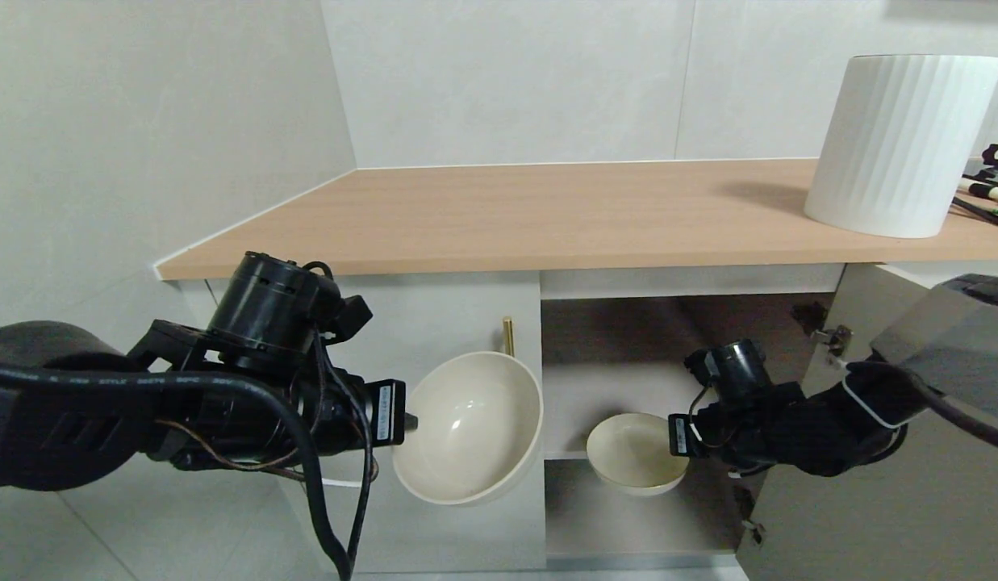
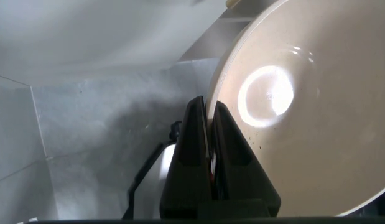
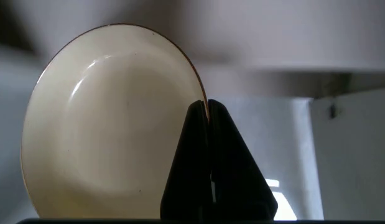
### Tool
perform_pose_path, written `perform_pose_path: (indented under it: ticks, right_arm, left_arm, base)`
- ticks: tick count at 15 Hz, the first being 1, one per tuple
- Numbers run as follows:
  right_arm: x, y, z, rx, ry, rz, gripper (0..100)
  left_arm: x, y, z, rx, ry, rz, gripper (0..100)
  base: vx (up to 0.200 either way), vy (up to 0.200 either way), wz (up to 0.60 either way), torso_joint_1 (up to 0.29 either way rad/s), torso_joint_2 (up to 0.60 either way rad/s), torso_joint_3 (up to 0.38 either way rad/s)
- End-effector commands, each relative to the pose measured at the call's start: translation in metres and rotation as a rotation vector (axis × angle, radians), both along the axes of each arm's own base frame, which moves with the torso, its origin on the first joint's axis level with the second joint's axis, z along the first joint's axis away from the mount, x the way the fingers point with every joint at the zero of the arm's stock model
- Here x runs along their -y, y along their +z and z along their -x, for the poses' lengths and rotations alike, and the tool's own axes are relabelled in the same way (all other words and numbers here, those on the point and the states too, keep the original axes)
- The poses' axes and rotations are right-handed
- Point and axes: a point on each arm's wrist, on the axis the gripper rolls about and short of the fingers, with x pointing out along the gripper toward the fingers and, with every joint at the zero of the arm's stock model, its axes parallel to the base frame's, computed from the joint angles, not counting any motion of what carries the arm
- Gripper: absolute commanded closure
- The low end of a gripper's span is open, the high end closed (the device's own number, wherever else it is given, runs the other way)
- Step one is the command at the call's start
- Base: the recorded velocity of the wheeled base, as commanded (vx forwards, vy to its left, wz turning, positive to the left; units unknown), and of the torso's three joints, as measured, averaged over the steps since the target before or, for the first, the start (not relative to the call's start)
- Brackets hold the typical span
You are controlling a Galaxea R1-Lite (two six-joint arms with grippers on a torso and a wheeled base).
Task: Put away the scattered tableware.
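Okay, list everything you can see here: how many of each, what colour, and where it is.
large bowl: one, cream, held tilted in front of the closed cabinet door
small bowl: one, cream, held in the open cabinet compartment, about level with the shelf
ribbed container: one, white, upright at the right end of the countertop
pens: several, dark and light, beside the ribbed container at the right edge
countertop: one, light wood, against the tiled wall
cabinet: one, white, under the countertop, left door closed, right door open
door handle: one, brass, just above the large bowl
left gripper: one, black, shut on the large bowl's rim
right gripper: one, black, shut on the small bowl's rim
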Motion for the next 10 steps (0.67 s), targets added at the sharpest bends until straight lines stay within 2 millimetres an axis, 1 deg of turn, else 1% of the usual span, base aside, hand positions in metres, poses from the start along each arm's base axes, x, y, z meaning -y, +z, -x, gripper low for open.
perform_pose_path:
  ticks: [1, 5, 8, 9, 10]
  right_arm:
    - [0.002, -0.031, -0.019, -0.016, -0.063, 0.041, 100]
    - [0.004, -0.042, -0.033, -0.009, -0.117, 0.038, 100]
    - [0.004, -0.043, -0.038, 0.007, -0.162, 0.042, 100]
    - [0.003, -0.046, -0.042, 0.018, -0.178, 0.051, 100]
    - [0.003, -0.052, -0.051, 0.036, -0.212, 0.078, 100]
  left_arm:
    - [0.004, -0.004, -0.001, -0.012, -0.011, -0.005, 100]
    - [0.009, -0.012, -0.003, -0.023, 0.005, -0.047, 100]
    - [0.010, -0.012, -0.003, -0.022, 0.004, -0.049, 100]
    - [0.010, -0.012, -0.002, -0.022, 0.002, -0.049, 100]
    - [0.010, -0.012, -0.003, -0.020, 0.003, -0.049, 100]
  base:
    - [0.000, 0.000, 0.00, 0.000, 0.00, 0.000]
    - [0.000, 0.000, 0.00, 0.000, 0.00, 0.000]
    - [0.000, 0.000, 0.00, 0.000, 0.00, 0.000]
    - [0.000, 0.000, 0.00, 0.000, 0.00, 0.000]
    - [0.000, 0.000, 0.00, 0.000, 0.00, 0.000]
